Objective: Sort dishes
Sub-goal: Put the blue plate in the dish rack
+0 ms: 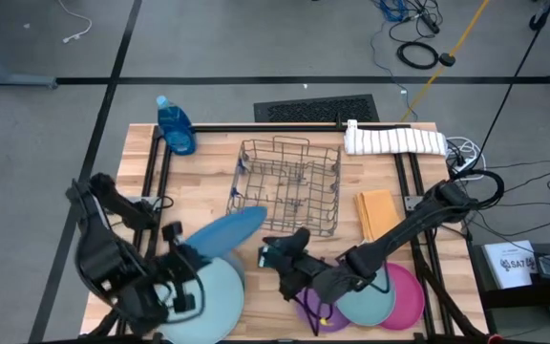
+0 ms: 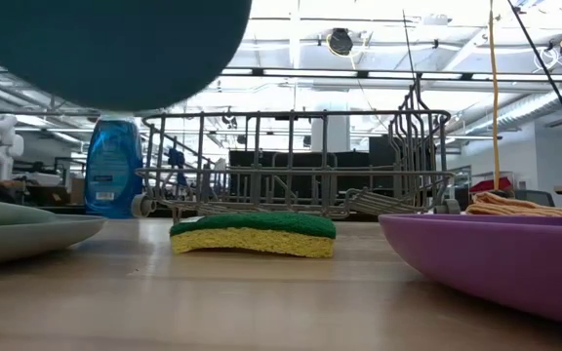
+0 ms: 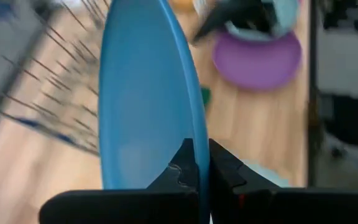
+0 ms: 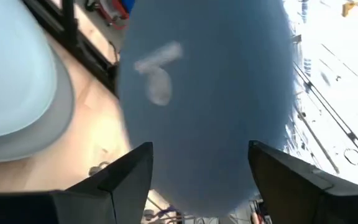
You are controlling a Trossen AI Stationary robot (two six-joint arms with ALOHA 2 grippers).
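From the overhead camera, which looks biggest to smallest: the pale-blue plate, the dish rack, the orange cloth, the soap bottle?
1. Dish rack and pale-blue plate: close in size; the left arm hides part of the plate, so I won't rank them.
2. Orange cloth.
3. Soap bottle, only slightly smaller than the cloth.

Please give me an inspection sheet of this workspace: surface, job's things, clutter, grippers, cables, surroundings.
Surface: wooden table, framed by dark rails.
Job's things: deep-blue plate held up by the left gripper; pale-blue plate flat below it; purple plate, teal plate and pink plate overlapping at front right.
Clutter: wire rack, soap bottle, rolled towel, orange cloth, green sponge.
Grippers: left gripper shut on the deep-blue plate's rim; right gripper open, facing that plate.
Cables: coiled on the floor.
Surroundings: grey floor; lab equipment and ceiling lights beyond.
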